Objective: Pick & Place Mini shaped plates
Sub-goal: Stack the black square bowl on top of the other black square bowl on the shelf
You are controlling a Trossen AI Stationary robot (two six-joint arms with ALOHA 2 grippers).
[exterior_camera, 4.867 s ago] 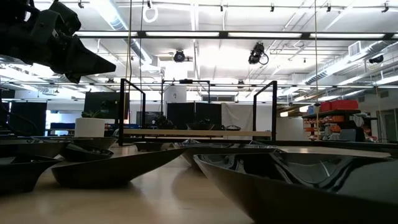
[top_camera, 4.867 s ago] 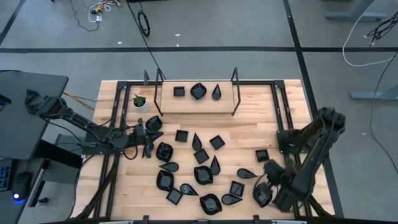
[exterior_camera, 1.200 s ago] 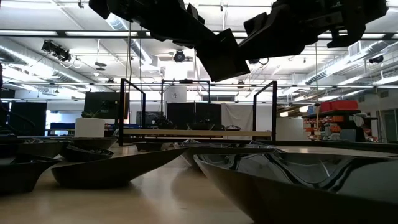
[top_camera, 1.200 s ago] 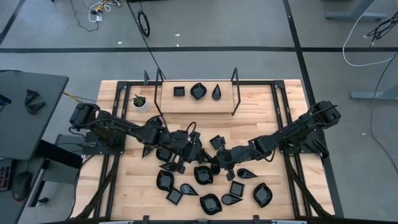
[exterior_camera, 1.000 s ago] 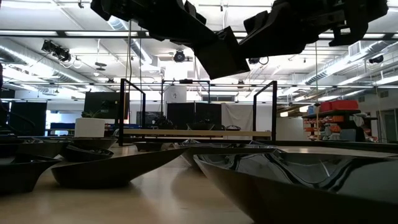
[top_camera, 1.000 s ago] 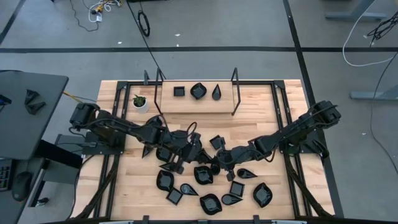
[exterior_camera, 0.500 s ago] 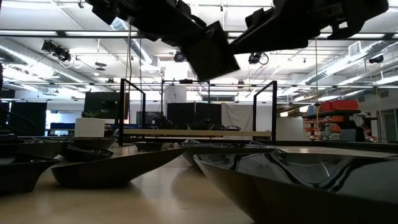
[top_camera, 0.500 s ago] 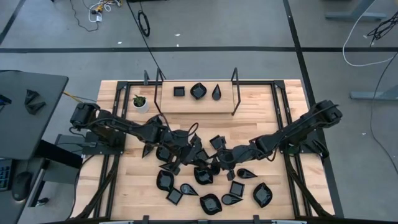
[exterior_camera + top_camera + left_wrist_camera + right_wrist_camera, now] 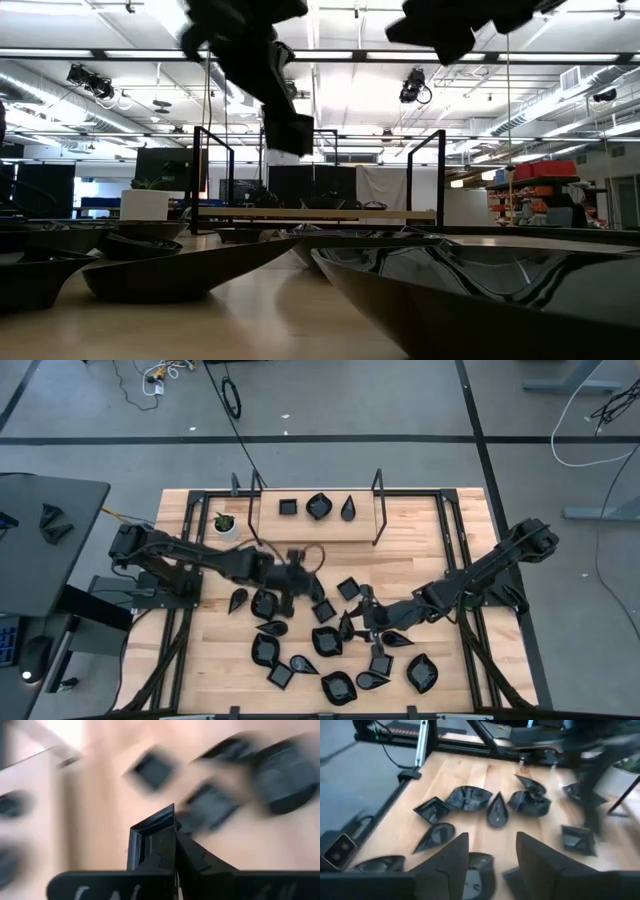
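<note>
The left gripper (image 9: 296, 560) is hanging above the middle of the wooden table (image 9: 410, 550), its fingers (image 9: 187, 857) pressing together on the edge of a small square plate (image 9: 150, 832), which is standing upright between them, clear of the tabletop. Just beyond this claw, a raised wooden shelf (image 9: 315, 525) is carrying three black plates: a square one (image 9: 288, 507), a rounded one (image 9: 319, 506) and a teardrop one (image 9: 348, 509). A small white pot with a green plant (image 9: 226, 523) is sitting beside the shelf.

The other mini shaped plates (image 9: 325, 640) are lying scattered below and between the two claws, some touching.

The right gripper (image 9: 366, 610) is hovering over that scatter, its fingers (image 9: 450, 862) standing spread apart and holding nothing. A rounded plate (image 9: 479, 875) is lying under the gap between them, and a teardrop plate (image 9: 498, 810) is lying farther ahead.
</note>
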